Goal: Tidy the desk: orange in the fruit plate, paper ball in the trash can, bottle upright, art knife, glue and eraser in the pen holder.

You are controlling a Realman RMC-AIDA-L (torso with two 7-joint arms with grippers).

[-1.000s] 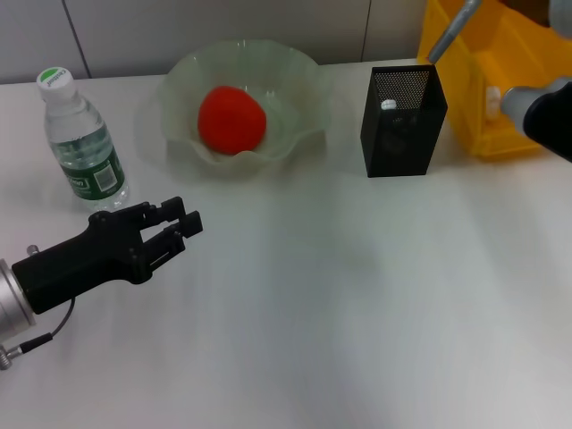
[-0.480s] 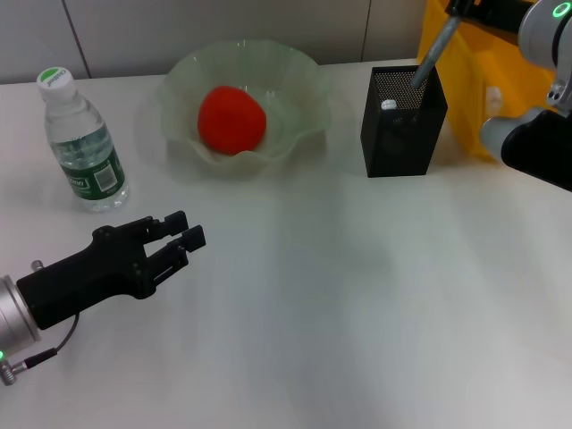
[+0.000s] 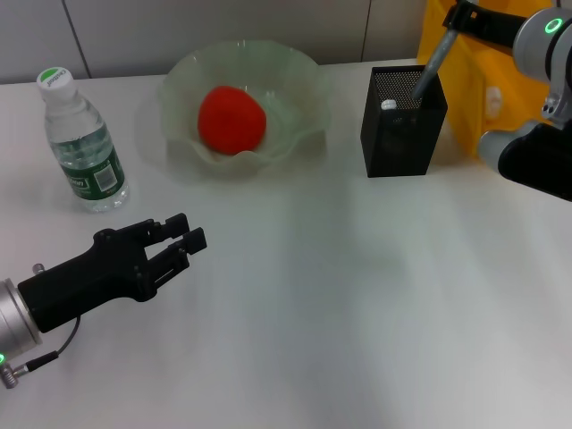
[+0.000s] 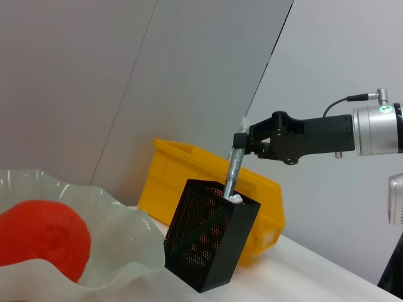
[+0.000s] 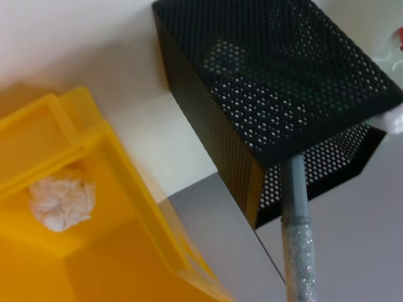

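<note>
Grey art knife (image 3: 431, 63) in right gripper (image 4: 242, 139) jaws, tip inside mesh pen holder (image 3: 401, 121).

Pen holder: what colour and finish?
Black perforated mesh pen holder; the right wrist view shows it best.

You see the grey art knife (image 3: 433, 65), tilted, its tip inside the black mesh pen holder (image 3: 401, 121), its top clamped in the right gripper (image 3: 454, 20). The orange (image 3: 231, 119) sits in the fruit plate (image 3: 295, 134); the bottle (image 3: 82, 143) stands upright just beyond the left gripper (image 3: 186, 232).
</note>
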